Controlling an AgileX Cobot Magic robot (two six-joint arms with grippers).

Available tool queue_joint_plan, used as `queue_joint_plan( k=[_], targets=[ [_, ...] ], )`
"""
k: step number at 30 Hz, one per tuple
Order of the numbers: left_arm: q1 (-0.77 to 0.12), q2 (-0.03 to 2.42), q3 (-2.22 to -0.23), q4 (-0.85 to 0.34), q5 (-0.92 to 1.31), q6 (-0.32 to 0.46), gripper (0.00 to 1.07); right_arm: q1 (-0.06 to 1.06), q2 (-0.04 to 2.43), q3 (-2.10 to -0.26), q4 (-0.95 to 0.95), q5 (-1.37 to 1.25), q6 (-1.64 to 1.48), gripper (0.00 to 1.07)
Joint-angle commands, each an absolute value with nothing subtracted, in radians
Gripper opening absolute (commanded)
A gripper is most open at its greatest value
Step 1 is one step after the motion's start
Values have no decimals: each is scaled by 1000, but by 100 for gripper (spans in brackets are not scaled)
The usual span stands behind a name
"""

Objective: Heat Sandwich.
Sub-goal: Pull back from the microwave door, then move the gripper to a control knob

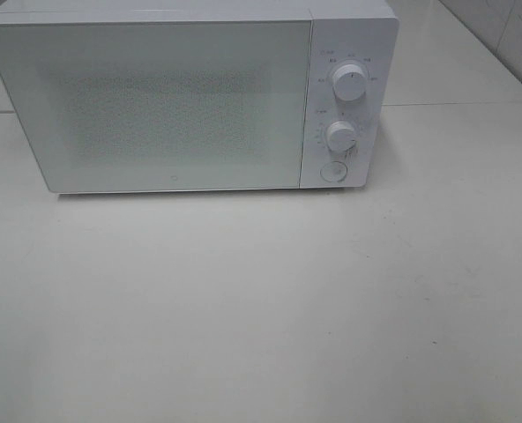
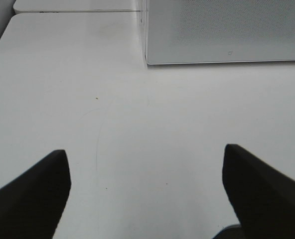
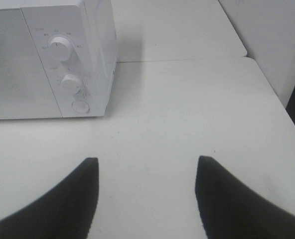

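Observation:
The sandwich is out of view in every frame. A white microwave (image 1: pixel 190 92) stands at the back of the white table (image 1: pixel 261 308) with its door shut; its frosted door hides the inside. Two knobs (image 1: pixel 350 81) and a round button (image 1: pixel 333 172) sit on its right panel. Neither arm shows in the exterior high view. My left gripper (image 2: pixel 146 154) is open over bare table, short of the microwave's (image 2: pixel 227 30) lower left corner. My right gripper (image 3: pixel 146 164) is open too, with nothing between its fingers, hovering in front of and to the right of the microwave's (image 3: pixel 48 59) control panel.
A seam (image 3: pixel 187 59) divides this table from another white tabletop behind it. Beyond the table's right edge (image 3: pixel 282 109) lies a dark gap. A pale wall (image 1: pixel 508 35) rises at the back right.

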State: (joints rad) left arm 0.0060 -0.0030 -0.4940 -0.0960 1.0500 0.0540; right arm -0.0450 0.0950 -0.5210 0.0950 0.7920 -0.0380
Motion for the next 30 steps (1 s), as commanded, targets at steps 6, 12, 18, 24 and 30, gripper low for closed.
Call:
queue_joint_plan(
  k=[6, 12, 18, 24, 30],
  targets=[
    [0, -26, -491, -102, 1036, 50, 77, -43, 152, -469, 179, 583, -147, 58],
    [0, -26, -491, -102, 1036, 50, 77, -43, 156, -405, 291, 441, -264, 58],
    [0, -26, -491, -102, 1036, 50, 77, -43, 158, -354, 424, 378, -428, 58],
    [0, -26, -491, -102, 1036, 50, 77, -14, 203, -334, 460, 352, -474, 58],
    [0, -26, -491, -102, 1036, 50, 77, 58, 288, -334, 455, 262, -518, 58]
  ],
)
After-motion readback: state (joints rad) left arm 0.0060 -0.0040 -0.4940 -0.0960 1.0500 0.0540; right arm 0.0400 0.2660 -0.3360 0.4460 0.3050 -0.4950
